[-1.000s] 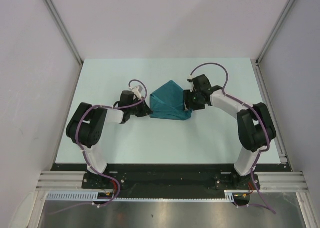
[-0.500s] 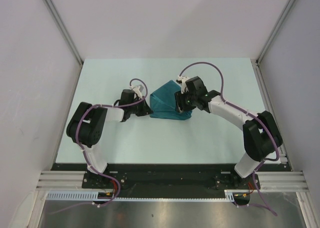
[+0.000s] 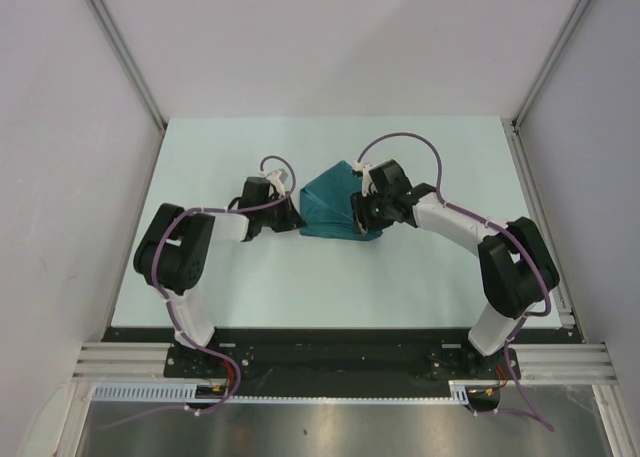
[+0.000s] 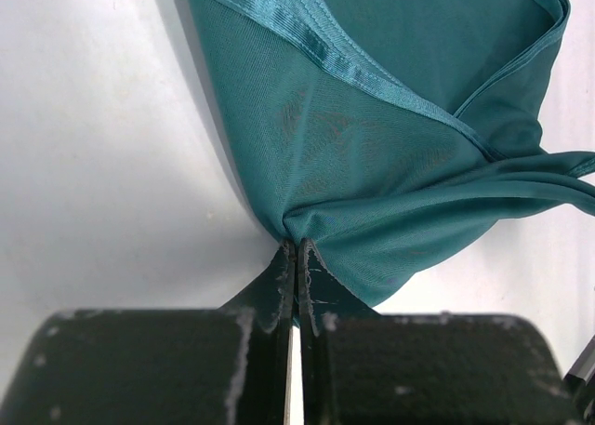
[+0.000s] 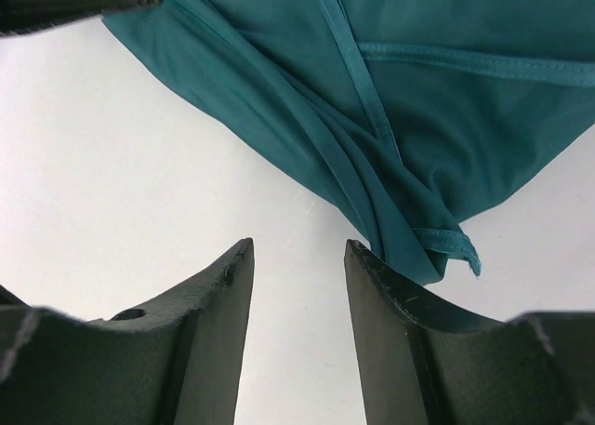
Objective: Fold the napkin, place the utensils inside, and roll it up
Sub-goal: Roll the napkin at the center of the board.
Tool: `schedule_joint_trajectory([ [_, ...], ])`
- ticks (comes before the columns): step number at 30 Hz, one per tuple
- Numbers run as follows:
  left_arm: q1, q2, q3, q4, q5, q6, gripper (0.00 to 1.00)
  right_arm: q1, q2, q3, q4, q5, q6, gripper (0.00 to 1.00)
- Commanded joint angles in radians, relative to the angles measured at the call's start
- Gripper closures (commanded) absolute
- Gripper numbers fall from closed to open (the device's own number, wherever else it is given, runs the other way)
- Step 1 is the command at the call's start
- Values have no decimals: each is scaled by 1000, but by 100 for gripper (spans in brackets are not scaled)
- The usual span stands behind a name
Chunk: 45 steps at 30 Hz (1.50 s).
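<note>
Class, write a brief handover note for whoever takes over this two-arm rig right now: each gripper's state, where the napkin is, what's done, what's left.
Left gripper: jaws shut, pinching a corner of the napkin.
Right gripper: jaws open, nothing between them, poised at the napkin's bunched right end.
Napkin: on the table, between the arms, loosely folded, layers uneven.
Fork: not visible in any view.
Done: a rough fold only.
Left: neaten the fold, place the fork inside, roll up.
</note>
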Motion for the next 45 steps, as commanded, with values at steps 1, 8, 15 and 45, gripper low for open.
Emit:
schedule_joint_trajectory([
  [1, -6, 28, 22, -53, -24, 38, 100, -17, 10, -15, -28, 3, 18, 51],
  [8, -6, 31, 28, -61, -26, 39, 100, -49, 18, -1, -28, 35, 18, 52],
  [15, -6, 41, 35, -62, -23, 41, 100, -68, 73, 32, -19, 39, 1, 52],
  [45, -6, 45, 42, -69, -15, 47, 100, -83, 116, 71, 96, -8, -37, 45],
])
